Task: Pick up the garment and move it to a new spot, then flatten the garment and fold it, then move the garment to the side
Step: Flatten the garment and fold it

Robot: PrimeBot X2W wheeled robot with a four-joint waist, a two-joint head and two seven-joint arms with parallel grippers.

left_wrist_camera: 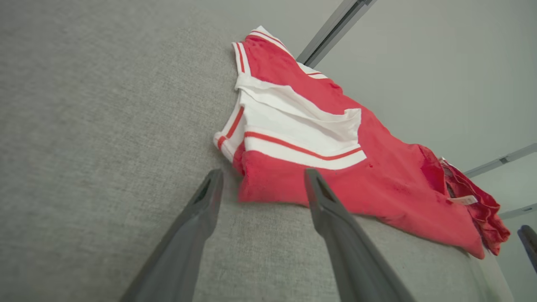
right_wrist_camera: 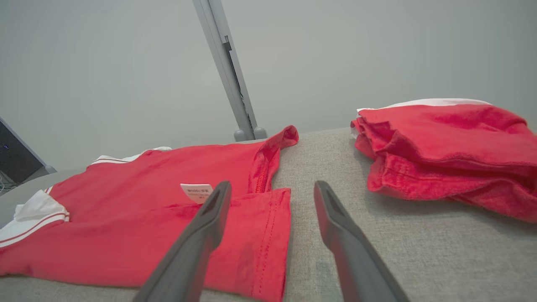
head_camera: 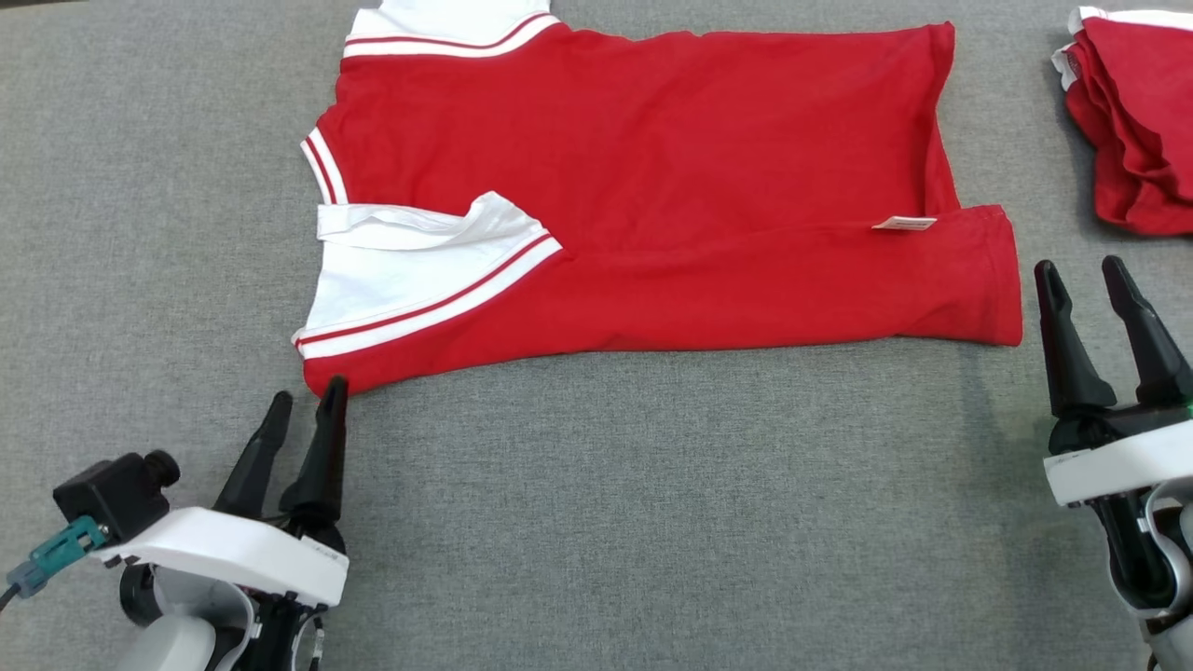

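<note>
grey woven desk (head_camera: 596, 559) underneath, with a pale wall and a slanting metal post (right_wrist_camera: 228, 71) behind in the right wrist view. spread on the desk toward the far middle, a red shirt (head_camera: 652, 168) with white striped trim, long axis running left to right across the head view, near long edge turned over on itself as a band. well apart at the far right, a heap of other red clothes (head_camera: 1142, 121).

left claw (head_camera: 308, 389) released and holding nothing, fingers parted, pointing straight at the shirt's near-left corner; one tip at the very edge of the cloth, touching or just short, cannot tell which. seen from the left wrist, that corner just ahead of the gap between the fingers. right claw (head_camera: 1079, 264) likewise released and empty, standing just beside the near-right hem corner, off its right side rather than over it.

so: one corner of the near band per claw, each on its own side. left one seemingly lined up for a pinch; right one probably in need of a small shift leftward first.

smallest of all, a white label (head_camera: 902, 223) on the fold line near the right end.
</note>
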